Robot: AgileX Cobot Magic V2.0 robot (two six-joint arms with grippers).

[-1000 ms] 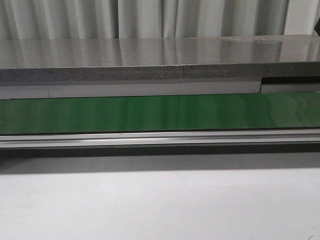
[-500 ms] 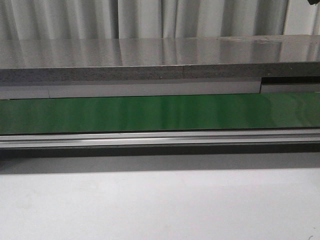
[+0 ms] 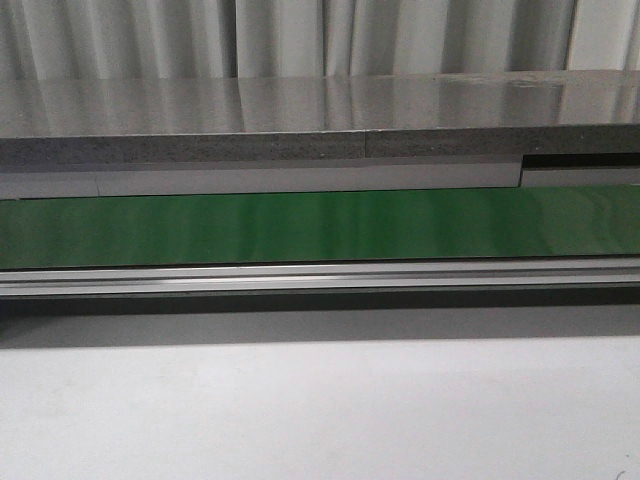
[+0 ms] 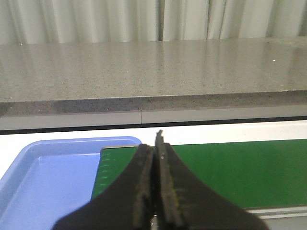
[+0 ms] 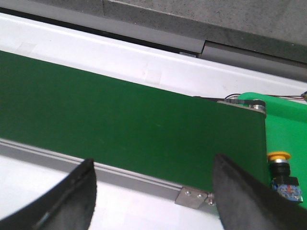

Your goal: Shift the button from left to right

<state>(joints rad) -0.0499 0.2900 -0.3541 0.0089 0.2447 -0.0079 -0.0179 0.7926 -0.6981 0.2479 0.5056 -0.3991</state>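
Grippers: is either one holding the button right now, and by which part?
Neither. The left gripper is shut on nothing; the right gripper is open over the belt. The button sits untouched beyond the belt's end.

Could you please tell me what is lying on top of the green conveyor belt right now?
Nothing shows on the green conveyor belt in any view. The yellow-capped push button stands past its end on a bright green surface. The right gripper's finger covers a little of the belt.

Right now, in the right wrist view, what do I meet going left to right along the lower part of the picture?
One dark finger → green conveyor belt → small metal bracket on the belt's rail → the other finger → the button, its yellow cap on a black body, over the bright green surface.
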